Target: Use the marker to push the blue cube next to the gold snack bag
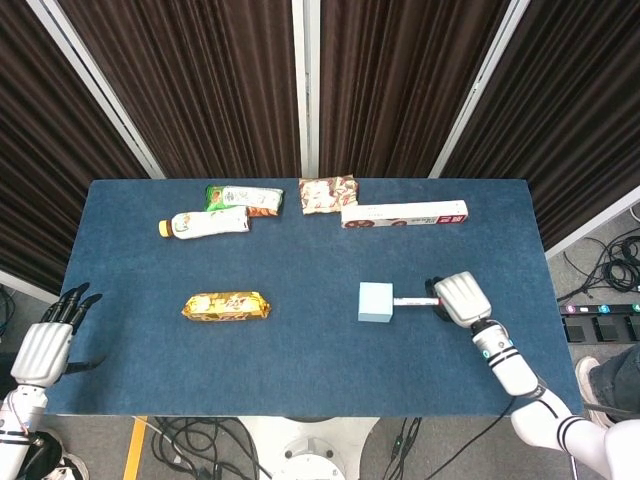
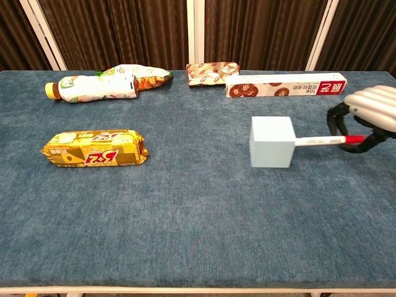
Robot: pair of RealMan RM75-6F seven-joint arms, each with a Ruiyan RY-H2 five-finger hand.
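Observation:
The pale blue cube [image 1: 376,302] [image 2: 271,142] sits right of the table's middle. My right hand [image 1: 459,297] [image 2: 370,113] grips a white marker [image 1: 410,301] [image 2: 320,140] that lies level, and its tip touches the cube's right face. The gold snack bag [image 1: 226,306] [image 2: 94,148] lies flat on the left, well apart from the cube. My left hand [image 1: 52,335] hangs off the table's left edge, holding nothing, its fingers apart; the chest view does not show it.
Along the far edge lie a yellow-capped bottle [image 1: 207,223] [image 2: 91,87], a green snack pack [image 1: 244,197], a brown patterned snack bag [image 1: 328,193] [image 2: 212,72] and a long white-and-red box [image 1: 404,214] [image 2: 284,85]. The blue table cloth [image 1: 300,370] covers the rest.

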